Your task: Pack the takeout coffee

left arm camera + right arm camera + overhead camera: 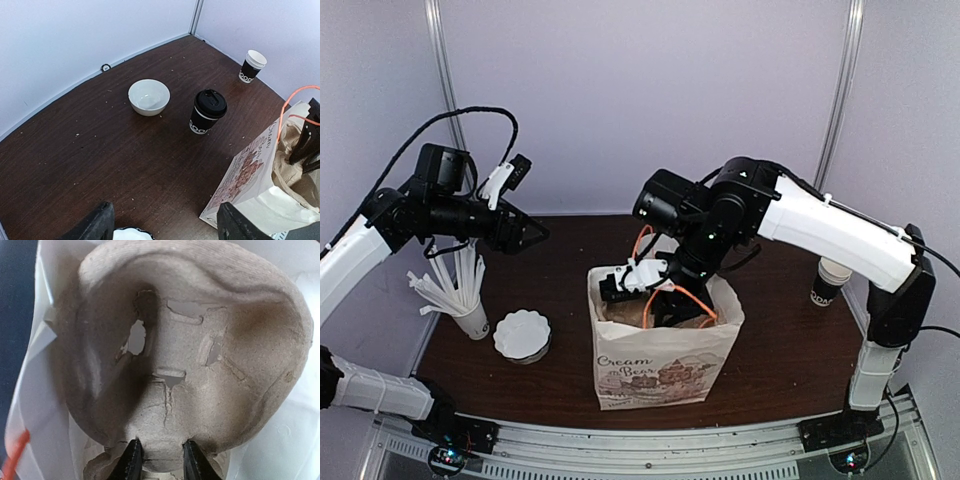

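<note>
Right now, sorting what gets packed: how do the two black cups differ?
The near cup wears a black lid; the far cup is white on top. The near cup stands beside the white bowl; the far cup stands by the wall. Both are upright, black with white lettering.

A dark brown wooden table (770, 340) carries everything. At its left side stands a white cup (472, 320) holding white wrapped straws (448, 285), and just beside it a low stack of white scalloped-edged paper pieces (522, 335). A white bowl (149, 96) sits towards the back. In the far right corner stands a black paper cup (831, 282) with white lettering and a white lid. Near the front edge a white paper bag (660, 365), printed "Cream Bear", stands upright and open, its orange cord handles (295, 95) raised. Inside it lies a grey-brown pulp cup carrier (190, 355), with slots and a crack in its moulded surface.
</note>
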`<act>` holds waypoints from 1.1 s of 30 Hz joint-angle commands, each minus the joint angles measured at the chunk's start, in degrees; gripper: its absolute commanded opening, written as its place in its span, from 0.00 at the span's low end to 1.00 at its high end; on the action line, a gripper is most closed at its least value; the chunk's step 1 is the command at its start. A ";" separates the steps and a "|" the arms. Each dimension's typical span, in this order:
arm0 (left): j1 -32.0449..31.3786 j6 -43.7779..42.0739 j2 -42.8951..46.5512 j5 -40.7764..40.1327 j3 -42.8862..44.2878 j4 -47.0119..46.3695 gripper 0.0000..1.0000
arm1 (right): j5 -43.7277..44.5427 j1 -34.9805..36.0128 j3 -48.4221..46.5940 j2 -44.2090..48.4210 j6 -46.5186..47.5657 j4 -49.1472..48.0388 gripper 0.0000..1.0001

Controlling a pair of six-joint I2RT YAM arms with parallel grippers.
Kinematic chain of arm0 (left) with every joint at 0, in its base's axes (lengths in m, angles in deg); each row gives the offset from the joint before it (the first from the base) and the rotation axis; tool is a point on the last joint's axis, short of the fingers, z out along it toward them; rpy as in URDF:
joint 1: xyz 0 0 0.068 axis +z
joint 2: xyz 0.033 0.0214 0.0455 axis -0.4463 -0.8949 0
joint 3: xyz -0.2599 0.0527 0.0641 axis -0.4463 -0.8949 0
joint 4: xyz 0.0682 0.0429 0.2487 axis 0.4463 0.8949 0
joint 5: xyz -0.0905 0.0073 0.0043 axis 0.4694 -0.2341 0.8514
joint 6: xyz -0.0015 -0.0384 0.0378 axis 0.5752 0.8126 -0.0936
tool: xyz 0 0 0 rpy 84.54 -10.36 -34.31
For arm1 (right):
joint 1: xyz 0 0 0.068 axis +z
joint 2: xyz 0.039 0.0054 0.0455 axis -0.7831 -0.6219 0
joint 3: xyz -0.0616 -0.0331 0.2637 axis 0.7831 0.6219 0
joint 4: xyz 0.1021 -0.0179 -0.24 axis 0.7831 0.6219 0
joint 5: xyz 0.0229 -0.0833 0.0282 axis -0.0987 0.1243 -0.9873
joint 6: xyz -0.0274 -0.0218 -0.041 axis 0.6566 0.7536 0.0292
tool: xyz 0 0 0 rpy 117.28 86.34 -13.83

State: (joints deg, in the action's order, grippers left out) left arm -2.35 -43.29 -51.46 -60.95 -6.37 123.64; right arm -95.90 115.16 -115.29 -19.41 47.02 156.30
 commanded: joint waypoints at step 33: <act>0.47 0.86 -2.12 3.54 -1.65 -4.66 0.74 | 8.32 0.27 16.68 -4.95 -3.65 -3.00 0.27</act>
State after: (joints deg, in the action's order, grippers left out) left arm -2.35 -42.83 -54.30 -58.44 -6.89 121.49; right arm -89.85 115.16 -100.23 -22.66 44.64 155.47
